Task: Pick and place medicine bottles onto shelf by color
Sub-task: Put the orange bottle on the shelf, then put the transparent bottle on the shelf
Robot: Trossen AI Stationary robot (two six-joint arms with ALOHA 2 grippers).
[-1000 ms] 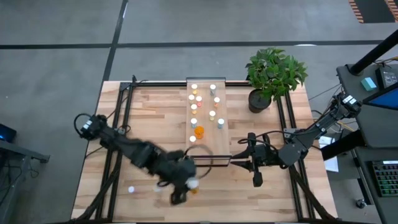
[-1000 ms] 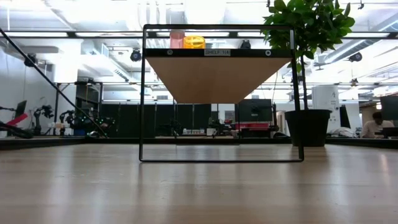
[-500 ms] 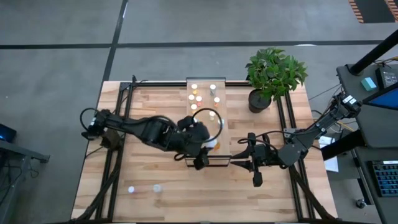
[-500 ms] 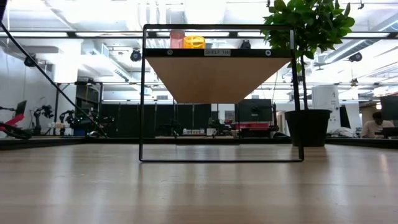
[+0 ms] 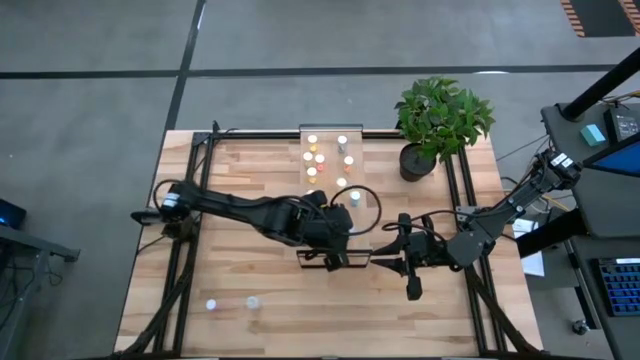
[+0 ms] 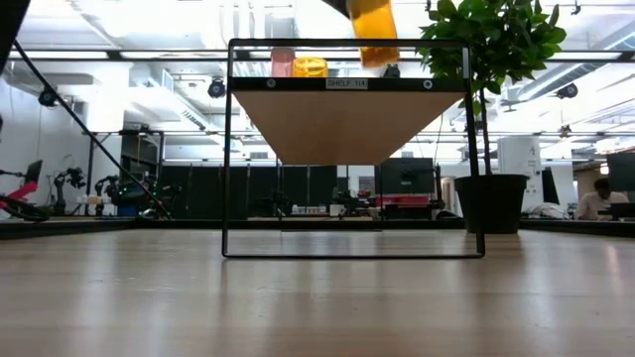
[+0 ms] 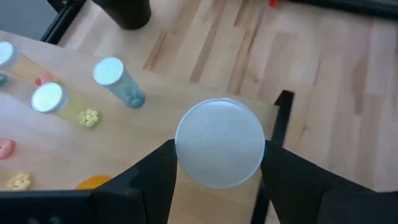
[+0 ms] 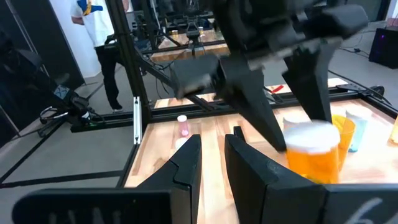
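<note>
An orange medicine bottle with a white cap (image 7: pixel 219 143) hangs above the near end of the shelf (image 5: pixel 352 238), and my left gripper (image 5: pixel 335 232) is shut on it. The low view shows its orange body (image 6: pixel 372 30) just above the shelf top. Several small white-capped bottles (image 5: pixel 318 157) stand on the shelf's far half. Two more bottles (image 5: pixel 211 304) stand on the table near its front left. My right gripper (image 5: pixel 390 255) waits level just right of the shelf's near end, its fingers (image 8: pixel 189 158) narrowly apart with nothing between them. My left gripper pinches the orange bottle between its two fingers (image 7: pixel 155 174), which sit on opposite sides at the white cap (image 8: pixel 311 138). They slant down from above and from the table's left. The bottle hangs roughly upright, cap up, its body (image 8: pixel 317 165) clear of the shelf.
A potted green plant (image 5: pixel 440 120) stands at the table's far right, beside the shelf. A blue bottle (image 7: pixel 121 84) and a yellow one (image 7: pixel 53 101) stand on the shelf close ahead of the held bottle. People and racks show in the room beyond.
My left gripper has swung from the table's near edge toward the far and right side, carrying the orange bottle, and now stands over the shelf's near end. The bottle has come into the low view above the shelf top. The two bottles at the front left stayed in place.
</note>
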